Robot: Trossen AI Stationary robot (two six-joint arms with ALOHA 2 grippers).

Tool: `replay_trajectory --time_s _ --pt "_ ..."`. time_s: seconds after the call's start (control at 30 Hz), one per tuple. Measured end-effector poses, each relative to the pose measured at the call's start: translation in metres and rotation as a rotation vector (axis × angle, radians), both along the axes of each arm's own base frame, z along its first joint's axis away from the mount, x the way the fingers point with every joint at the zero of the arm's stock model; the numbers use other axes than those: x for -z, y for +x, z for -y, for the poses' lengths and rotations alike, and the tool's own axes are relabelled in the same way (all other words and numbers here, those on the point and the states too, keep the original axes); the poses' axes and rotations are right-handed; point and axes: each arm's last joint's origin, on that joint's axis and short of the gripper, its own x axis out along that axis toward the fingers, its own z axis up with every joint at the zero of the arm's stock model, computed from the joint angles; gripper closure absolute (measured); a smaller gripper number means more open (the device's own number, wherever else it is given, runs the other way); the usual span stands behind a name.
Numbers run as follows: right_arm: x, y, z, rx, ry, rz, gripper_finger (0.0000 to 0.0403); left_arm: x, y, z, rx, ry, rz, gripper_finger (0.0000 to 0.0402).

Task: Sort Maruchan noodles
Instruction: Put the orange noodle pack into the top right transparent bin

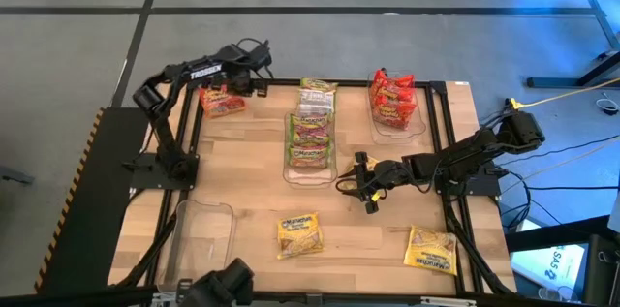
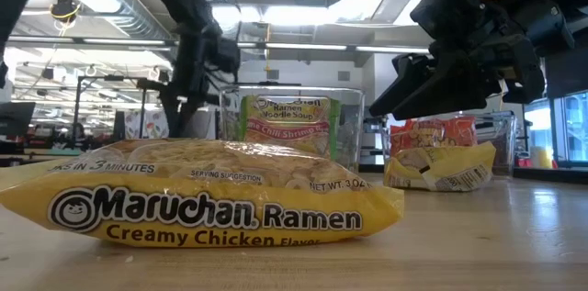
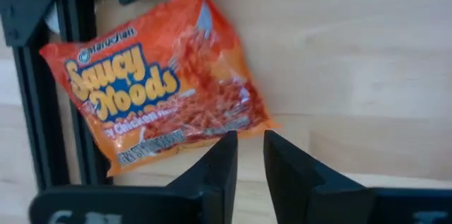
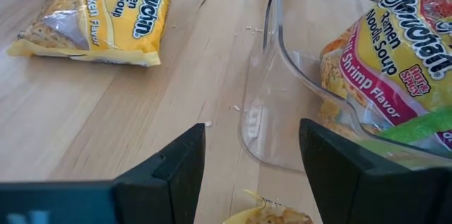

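Two robot arms sort ramen packets on a wooden table.

From above: left gripper (image 1: 235, 82) by a red packet (image 1: 222, 104); right gripper (image 1: 360, 181) beside the middle bin (image 1: 310, 173); three yellow packets (image 1: 299, 233) lie loose. At table height: a label reads "Maruchan Ramen Creamy Chicken". Left wrist: fingers (image 3: 212, 171) nearly shut, gripping nothing, over "Saucy Noods"; closing now could pinch only the crinkly edge and slip. Right wrist: fingers (image 4: 166, 167) apart, a yellow scrap between them, "Shrimp Flavor" in the bin; they could knock its wall.

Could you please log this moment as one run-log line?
left pincer: nearly closed above red packet | right pincer: open, empty, beside middle bin | three yellow packets loose
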Motion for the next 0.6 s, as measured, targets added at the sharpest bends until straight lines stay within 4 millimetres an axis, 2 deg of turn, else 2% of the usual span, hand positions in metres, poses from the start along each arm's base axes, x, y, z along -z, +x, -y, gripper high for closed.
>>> replay_trajectory --time_s 0.13,0.27,0.43,0.6 --pt "0.0 0.0 0.0 -0.001 -0.003 0.0 0.0204 0.019 0.005 -0.003 -0.003 -0.063 -0.028 0.031" --pt "0.001 0.0 0.0 -0.007 -0.014 -0.003 0.0204 0.028 0.017 0.001 0.02 -0.077 -0.015 0.0282" --pt "0.002 0.001 0.0 -0.008 -0.014 0.002 0.0204 0.029 0.023 0.006 -0.017 -0.034 -0.038 0.0255" --pt "0.002 0.001 0.0 -0.008 -0.014 0.001 0.0204 0.029 0.026 0.01 -0.015 -0.046 -0.034 0.0249"
